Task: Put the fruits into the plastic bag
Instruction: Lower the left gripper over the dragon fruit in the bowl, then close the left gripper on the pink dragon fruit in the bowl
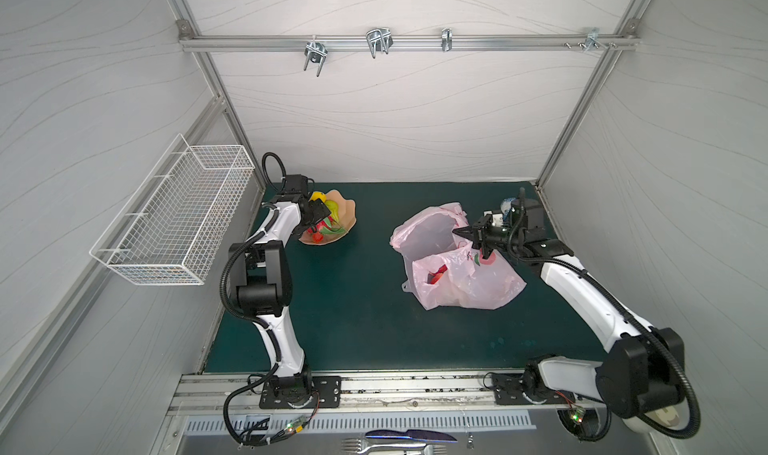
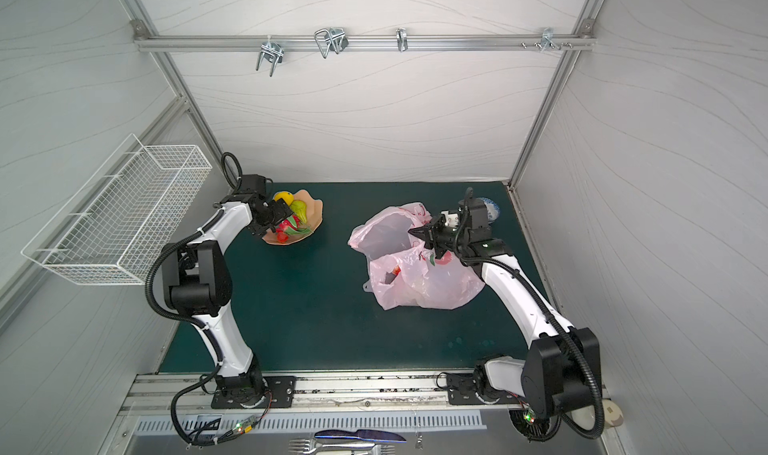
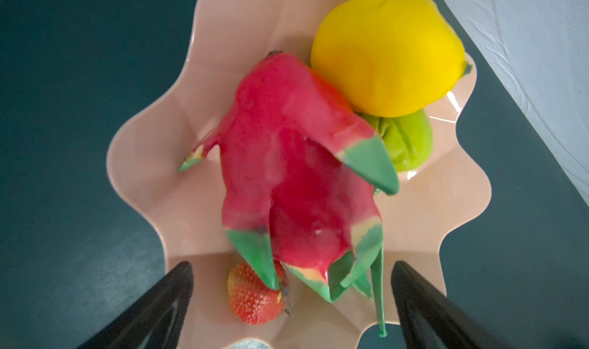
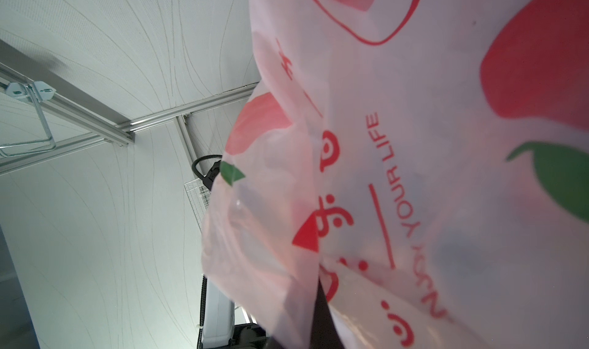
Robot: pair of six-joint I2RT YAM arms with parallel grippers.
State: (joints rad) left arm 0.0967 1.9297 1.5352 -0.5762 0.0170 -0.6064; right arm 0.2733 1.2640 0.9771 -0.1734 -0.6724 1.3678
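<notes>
plastic bag [image 1: 465, 278] clamped: right end effector [image 1: 473, 243] | left end effector [image 3: 291, 264] apart | lettering [image 4: 392, 184]: wrist only

A pink-red dragon fruit [image 3: 296, 178] with green-tipped scales lay across a peach scalloped dish [image 3: 153, 159] at the far left of the green desk [image 1: 353, 307]. A yellow lemon [image 3: 387, 54] and a green pear [image 3: 408, 140] touched it on one side, and a strawberry [image 3: 251, 296] sat tucked under its scales. Well apart, the pale-pink plastic bag [image 1: 461, 282], printed with red fruit, sat crumpled with its mouth gaping and red pieces [image 1: 436, 276] showing inside.
</notes>
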